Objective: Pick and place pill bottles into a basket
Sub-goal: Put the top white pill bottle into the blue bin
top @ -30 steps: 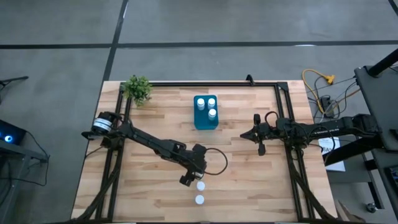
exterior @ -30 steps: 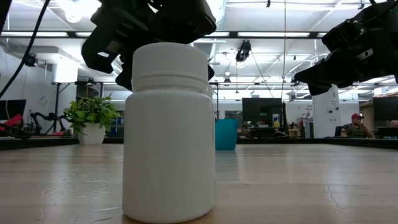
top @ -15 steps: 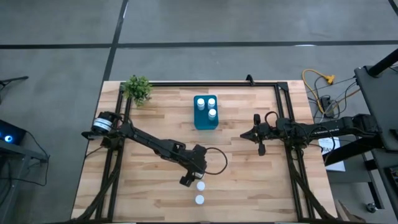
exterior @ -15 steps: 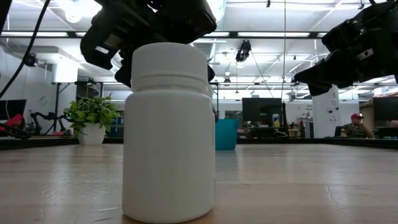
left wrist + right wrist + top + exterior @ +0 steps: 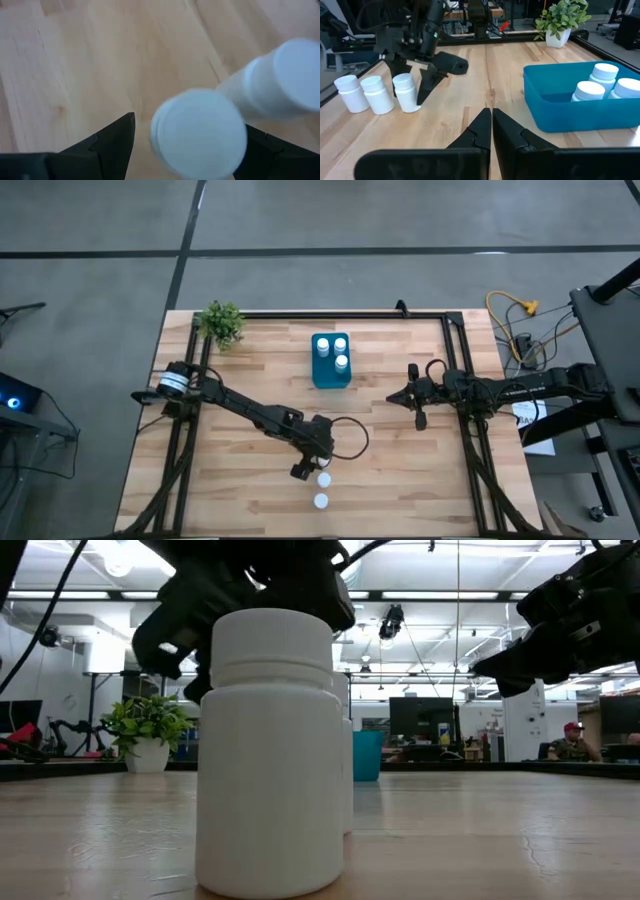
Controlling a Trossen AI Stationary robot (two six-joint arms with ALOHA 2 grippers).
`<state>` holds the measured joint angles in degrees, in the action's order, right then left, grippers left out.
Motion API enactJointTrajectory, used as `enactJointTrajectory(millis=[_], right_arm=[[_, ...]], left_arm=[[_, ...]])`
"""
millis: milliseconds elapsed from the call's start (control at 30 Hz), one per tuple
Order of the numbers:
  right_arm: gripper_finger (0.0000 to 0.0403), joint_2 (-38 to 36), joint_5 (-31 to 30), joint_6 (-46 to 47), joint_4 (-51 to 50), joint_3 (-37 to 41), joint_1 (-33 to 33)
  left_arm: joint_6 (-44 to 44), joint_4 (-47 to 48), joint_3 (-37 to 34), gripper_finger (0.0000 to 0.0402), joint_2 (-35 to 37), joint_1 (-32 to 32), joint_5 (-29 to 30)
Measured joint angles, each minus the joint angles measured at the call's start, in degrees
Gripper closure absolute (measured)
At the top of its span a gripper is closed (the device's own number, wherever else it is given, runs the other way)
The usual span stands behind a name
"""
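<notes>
Three white pill bottles stand on their bases on the wooden table near its front. One (image 5: 320, 501) stands closest to the low camera (image 5: 270, 750), and one (image 5: 322, 479) stands behind it. The third (image 5: 200, 132) is under my left gripper and partly hidden in the high view. My left gripper (image 5: 305, 470) is open and points down, with one finger on each side of that bottle's cap (image 5: 404, 80). The teal basket (image 5: 318, 375) stands at the far middle with three bottles (image 5: 341, 363) inside. My right gripper (image 5: 419, 418) is shut and empty, above the table on the right. My left gripper's fingers (image 5: 115, 142) stand on either side of the bottle's cap from above. I cannot tell whether either finger touches it. The bottle stands upright on the table.
A small green plant in a white pot (image 5: 222, 323) stands at the far left corner. Black rails (image 5: 300, 314) run along the table's far and side edges. A second bottle (image 5: 280, 75) stands close beside the one between the left fingers.
My left gripper has gone down around the bottle. In the low view its dark body now hangs lower behind the near bottle. The side of another bottle now shows at the near bottle's right.
</notes>
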<state>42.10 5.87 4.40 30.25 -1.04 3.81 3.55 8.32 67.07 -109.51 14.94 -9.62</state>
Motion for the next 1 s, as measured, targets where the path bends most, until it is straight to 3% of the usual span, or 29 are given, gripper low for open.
enactJointTrajectory(millis=[500, 600, 767, 1000], right_arm=[[0.0394, 0.0, 0.0, -0.2, 0.0, 0.0, 0.0], [0.0394, 0.0, 0.0, -0.2, 0.0, 0.0, 0.0], [0.0394, 0.0, 0.0, -0.3, 0.1, 0.0, 0.0], [0.0394, 0.0, 0.0, -0.3, 0.0, 0.0, 0.0]], left_arm=[[-0.3, -0.1, 0.6, 0.0147, 0.4, 0.0, -0.4], [-0.3, 0.3, 0.6, 0.0167, 0.4, 0.0, -0.4], [-0.2, 0.8, 0.7, 0.0238, 0.5, 0.0, -0.6], [0.3, 1.7, 1.4, 0.0243, 0.9, 0.0, -0.6]])
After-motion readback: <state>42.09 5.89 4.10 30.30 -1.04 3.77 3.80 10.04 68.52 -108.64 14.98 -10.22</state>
